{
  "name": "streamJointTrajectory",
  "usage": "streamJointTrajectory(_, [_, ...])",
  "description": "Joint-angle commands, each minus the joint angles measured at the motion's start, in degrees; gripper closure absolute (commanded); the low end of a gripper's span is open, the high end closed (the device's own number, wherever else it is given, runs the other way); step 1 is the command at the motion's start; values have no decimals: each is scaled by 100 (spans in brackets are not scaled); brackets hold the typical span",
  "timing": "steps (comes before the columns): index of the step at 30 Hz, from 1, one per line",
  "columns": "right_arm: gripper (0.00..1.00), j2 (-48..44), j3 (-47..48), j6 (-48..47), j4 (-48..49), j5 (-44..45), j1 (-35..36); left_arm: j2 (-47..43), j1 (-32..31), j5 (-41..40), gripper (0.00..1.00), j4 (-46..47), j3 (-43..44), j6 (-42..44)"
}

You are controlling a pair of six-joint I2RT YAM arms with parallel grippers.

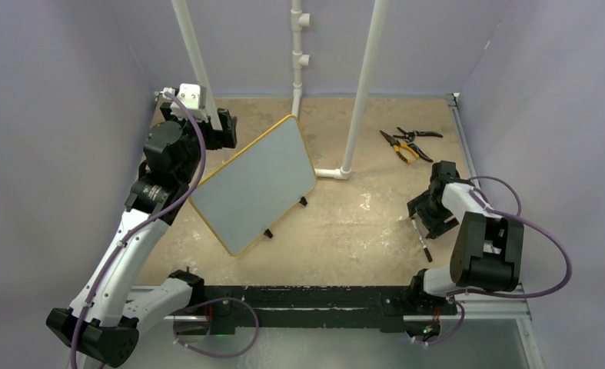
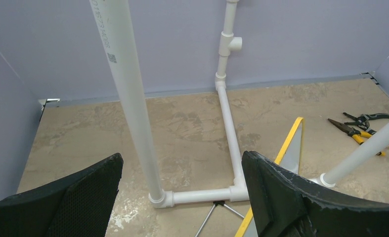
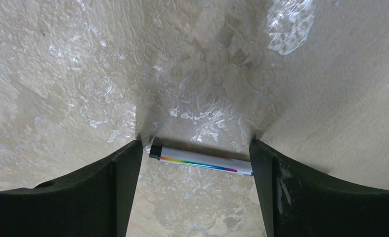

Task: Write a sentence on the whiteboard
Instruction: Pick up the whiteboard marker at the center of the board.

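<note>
The whiteboard (image 1: 257, 184), pale grey with a yellow frame, stands tilted on small black feet at centre left. Its face looks plain grey, and no sentence is written on it yet. My left gripper (image 1: 226, 131) hovers open by the board's back left edge. The left wrist view shows that gripper (image 2: 182, 157) empty, with the board's yellow edge (image 2: 291, 143) to the right of it. A white marker (image 3: 202, 160) with a black cap and a rainbow stripe lies on the table. My right gripper (image 3: 196, 144) is low over it and open, a finger at each end of the marker (image 1: 423, 244).
A white pipe frame (image 1: 360, 84) rises behind the board, with uprights and a floor bar (image 2: 202, 195) close in front of my left gripper. Pliers and cutters (image 1: 407, 142) lie at the back right. Purple walls enclose the table.
</note>
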Motion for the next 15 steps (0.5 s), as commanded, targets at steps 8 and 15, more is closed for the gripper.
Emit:
streamJointTrajectory(8, [17,-286,-788,284,376,-809,346,-73,-36,70,10,227,-59,73])
streamJointTrajectory(15, [18,-271,-767,846,296,-913,1466,-88,-45,113,10,249,-67,56])
